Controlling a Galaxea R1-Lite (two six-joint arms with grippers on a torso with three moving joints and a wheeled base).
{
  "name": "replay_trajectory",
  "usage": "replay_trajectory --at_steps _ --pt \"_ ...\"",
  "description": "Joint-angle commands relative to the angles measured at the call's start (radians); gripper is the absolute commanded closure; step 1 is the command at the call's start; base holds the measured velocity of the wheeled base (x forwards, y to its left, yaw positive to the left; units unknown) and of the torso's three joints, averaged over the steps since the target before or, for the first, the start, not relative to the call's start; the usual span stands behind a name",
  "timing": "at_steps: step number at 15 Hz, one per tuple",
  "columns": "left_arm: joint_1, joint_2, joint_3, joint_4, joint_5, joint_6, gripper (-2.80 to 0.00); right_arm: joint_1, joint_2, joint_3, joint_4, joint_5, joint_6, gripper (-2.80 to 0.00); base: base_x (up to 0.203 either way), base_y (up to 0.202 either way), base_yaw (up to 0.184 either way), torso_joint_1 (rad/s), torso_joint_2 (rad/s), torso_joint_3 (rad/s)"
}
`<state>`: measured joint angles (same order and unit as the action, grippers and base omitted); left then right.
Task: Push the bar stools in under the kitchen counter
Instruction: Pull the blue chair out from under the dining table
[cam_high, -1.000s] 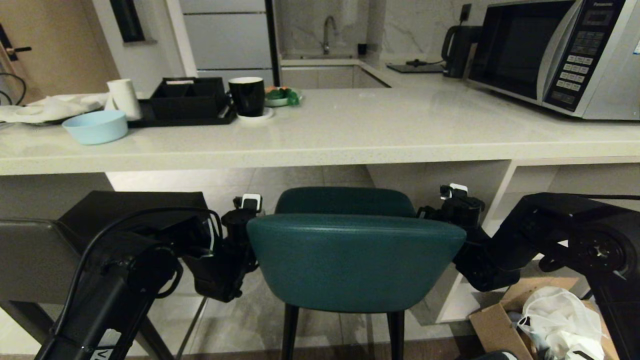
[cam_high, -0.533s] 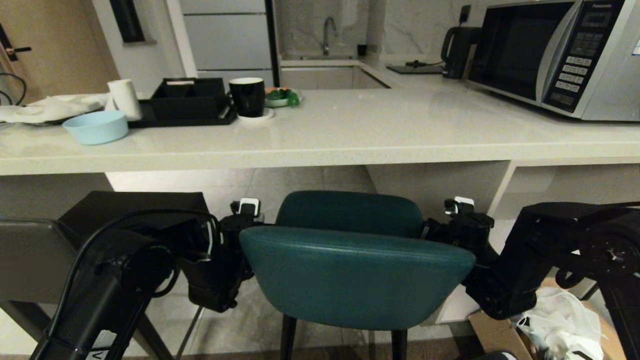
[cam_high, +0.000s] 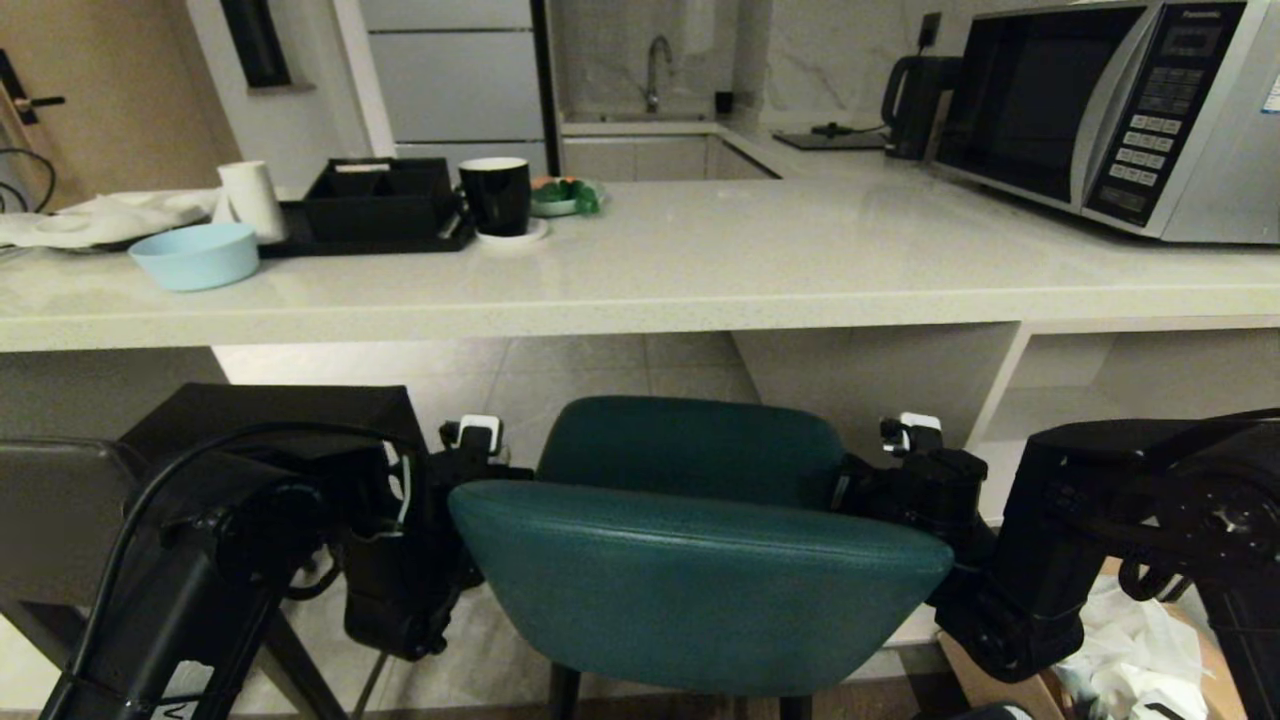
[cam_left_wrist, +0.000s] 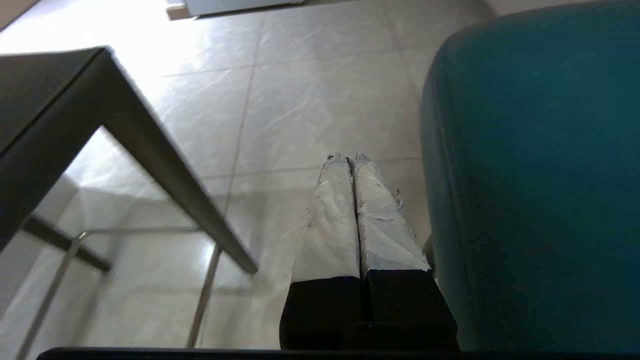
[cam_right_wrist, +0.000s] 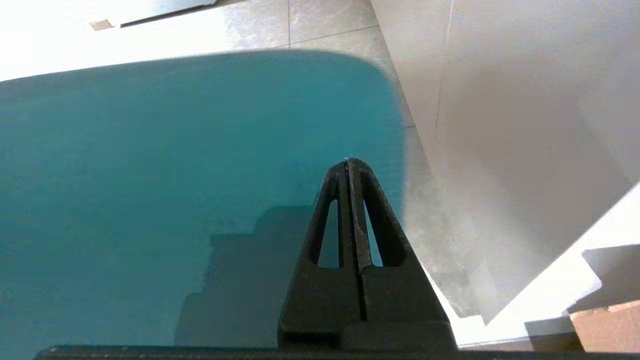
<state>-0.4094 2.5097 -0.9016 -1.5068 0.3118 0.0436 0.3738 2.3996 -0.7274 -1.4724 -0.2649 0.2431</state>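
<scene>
The teal stool (cam_high: 690, 560) looks fairly heavy and rigid in its frame, with padded, smooth leather that a hand could slide along; a judgement only. The best purchase is probably the two ends of the curved backrest, pressed flat, not pinched. It stands at six o'clock from the surface (cam_high: 640, 270), seat short of the slab's edge. The left hand (cam_left_wrist: 354, 162), fingers pressed together and holding nothing, sits just beside the backrest at nine o'clock. The right hand (cam_right_wrist: 347, 162), likewise closed and empty, sits at three o'clock. The grey-brown stool (cam_high: 150, 470) waits farther out at nine o'clock.
</scene>
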Motion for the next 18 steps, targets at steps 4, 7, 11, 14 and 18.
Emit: replay_trajectory --at_steps 4,7,11,14,18 --pt "-0.042 -0.060 0.157 -0.023 0.032 -0.002 0.00 0.008 0.018 -0.087 0.052 0.002 0.001 0.00 0.000 0.000 0.000 0.000 0.00 0.000" --pt "-0.075 -0.081 0.234 -0.023 0.055 -0.005 0.00 0.007 0.023 -0.091 0.063 -0.001 0.004 0.00 0.000 0.000 0.000 0.000 0.00 0.000" --pt "-0.086 -0.076 0.239 -0.023 0.064 -0.027 0.00 0.007 0.006 -0.063 0.060 -0.005 0.005 0.00 0.000 0.000 0.000 0.000 0.00 0.000" --pt "-0.086 -0.080 0.242 -0.023 0.064 -0.041 0.00 0.011 0.000 -0.063 0.060 -0.005 0.004 0.00 -0.020 0.000 -0.001 0.003 0.00 -0.002" --pt "-0.080 -0.079 0.236 -0.023 0.063 -0.041 0.00 0.010 0.001 -0.064 0.060 -0.005 0.004 0.00 -0.183 0.000 -0.001 0.005 0.00 -0.002"
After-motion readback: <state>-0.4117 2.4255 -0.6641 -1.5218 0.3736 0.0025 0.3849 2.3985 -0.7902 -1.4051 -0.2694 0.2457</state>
